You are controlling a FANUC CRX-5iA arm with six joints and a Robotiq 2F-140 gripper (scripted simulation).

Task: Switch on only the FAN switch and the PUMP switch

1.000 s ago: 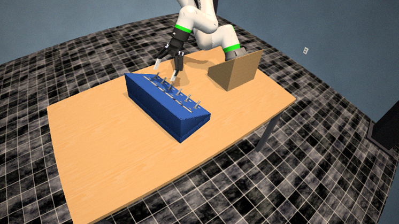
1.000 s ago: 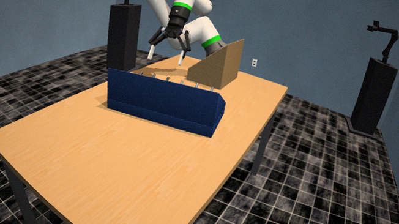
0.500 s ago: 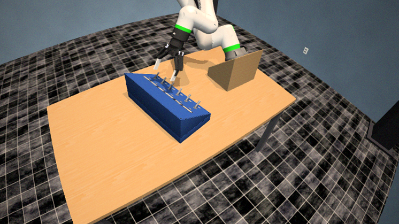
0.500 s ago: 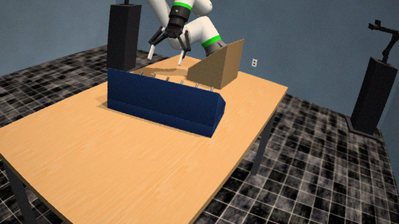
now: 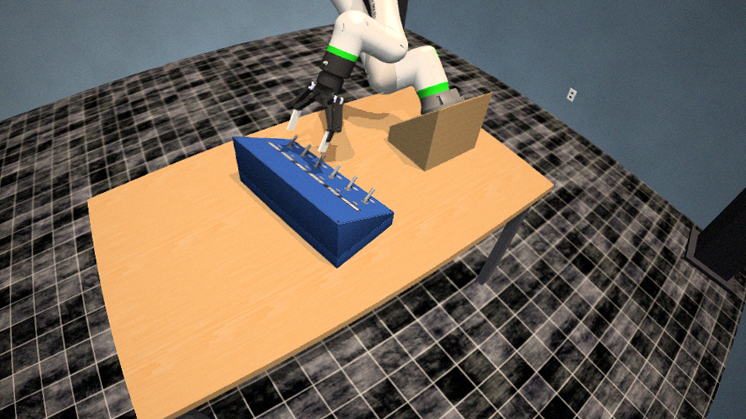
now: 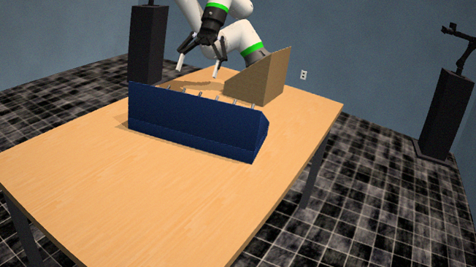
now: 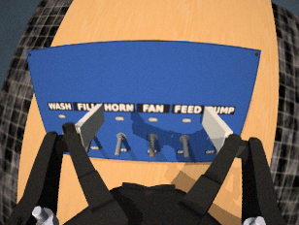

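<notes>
End effector (image 5: 308,134), fingers wide, above console (image 5: 306,203) near table's (image 5: 185,289) rear edge.

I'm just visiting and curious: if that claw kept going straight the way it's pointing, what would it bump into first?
Most likely the blue console. The open, empty gripper points down at its labelled switch row, roughly around the HORN and FAN toggles. Which it would touch first is unclear, since depth is hard to judge.
</notes>
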